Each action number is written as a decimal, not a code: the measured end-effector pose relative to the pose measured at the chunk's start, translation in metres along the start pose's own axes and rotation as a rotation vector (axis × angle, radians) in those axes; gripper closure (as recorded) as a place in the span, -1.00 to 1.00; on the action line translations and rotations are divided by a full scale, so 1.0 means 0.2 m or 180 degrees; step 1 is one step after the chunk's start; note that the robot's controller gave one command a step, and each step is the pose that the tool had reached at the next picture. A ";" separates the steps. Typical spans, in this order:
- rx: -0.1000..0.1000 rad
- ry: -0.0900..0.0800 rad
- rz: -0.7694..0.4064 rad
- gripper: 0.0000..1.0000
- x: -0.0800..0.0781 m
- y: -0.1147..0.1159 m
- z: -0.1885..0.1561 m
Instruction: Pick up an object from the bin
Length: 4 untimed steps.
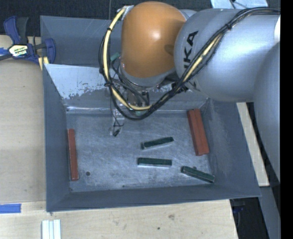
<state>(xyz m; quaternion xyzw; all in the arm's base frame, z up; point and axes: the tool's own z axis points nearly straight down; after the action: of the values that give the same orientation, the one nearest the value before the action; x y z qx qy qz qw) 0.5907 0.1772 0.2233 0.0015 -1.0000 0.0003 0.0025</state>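
Whether the gripper (117, 127) is open or closed cannot be told, since its tip shows only as a thin dark shape under the orange wrist cover (151, 39). It hangs over bare bin floor (101, 158), left of the frame's centre. The nearest thing is a dark green bar (157, 143) to its lower right, slightly tilted. A second green bar (154, 162) and a third green bar (198, 174) lie further toward the lower right. A left red-brown bar (73, 154) and a right red-brown bar (198, 132) lie by the side walls. A clean pick probably means shifting right, turning the jaws across the nearest bar's narrow width, and descending at its middle.
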 end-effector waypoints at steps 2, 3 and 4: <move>-0.0004 -0.0037 -0.0583 -1.00 -0.18 -0.10 0.16; 0.0007 0.0001 -0.0019 -1.00 0.00 -0.47 0.61; 0.0000 -0.0016 0.0225 -1.00 0.26 -0.76 0.77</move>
<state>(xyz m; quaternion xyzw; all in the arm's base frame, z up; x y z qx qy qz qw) 0.5385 0.0243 0.0695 -0.0338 -0.9994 0.0003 0.0000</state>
